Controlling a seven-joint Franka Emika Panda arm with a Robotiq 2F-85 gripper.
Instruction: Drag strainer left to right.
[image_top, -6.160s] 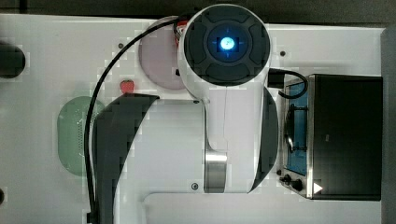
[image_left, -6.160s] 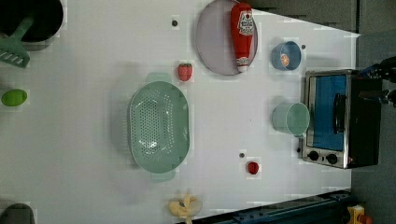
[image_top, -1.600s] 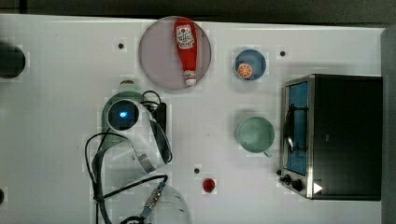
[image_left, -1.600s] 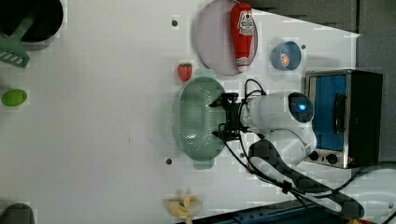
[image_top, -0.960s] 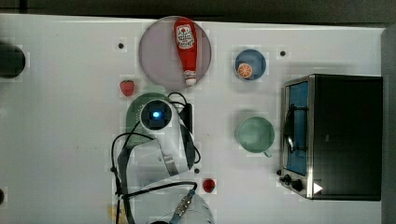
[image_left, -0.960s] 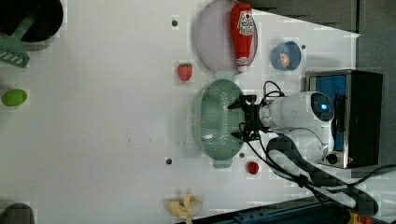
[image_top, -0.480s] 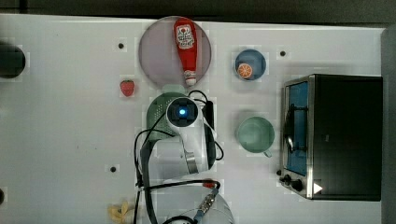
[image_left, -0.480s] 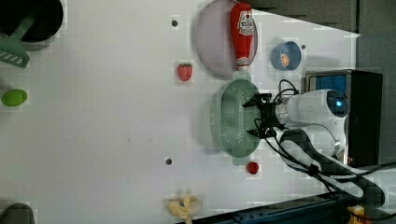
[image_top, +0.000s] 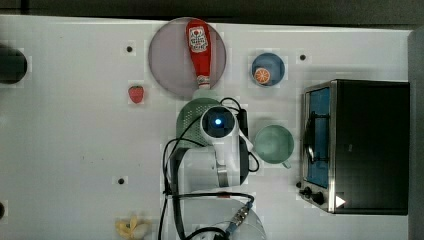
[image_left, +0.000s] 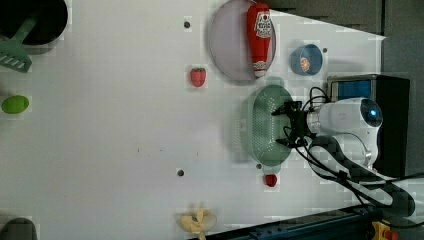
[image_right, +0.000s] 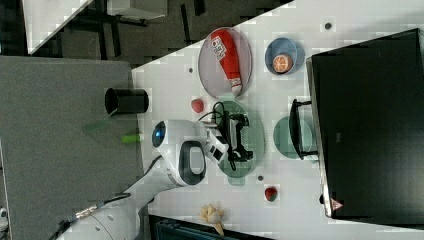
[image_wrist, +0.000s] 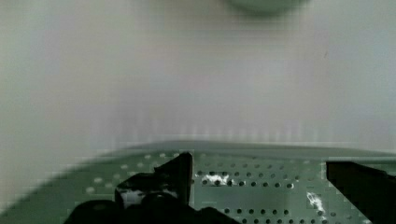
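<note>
The strainer (image_left: 263, 125) was seen right of centre in the left view, lying on the white table (image_left: 115, 130), just below the plate (image_left: 227, 42) that carried the ketchup bottle (image_left: 260, 37). A strawberry (image_left: 198, 76) lay at the upper left of it and a small red item (image_left: 270, 180) just under its lower end. The gripper (image_left: 286, 124) was reached into the bowl from the left view's right, its jaws spread wide along the strainer's length with nothing clamped between them. In the wrist view both fingers (image_wrist: 180, 175) were seen over the perforated floor (image_wrist: 252, 191). In the top view the cup (image_top: 273, 143) was found just right of the arm, before the oven (image_top: 357, 145)
</note>
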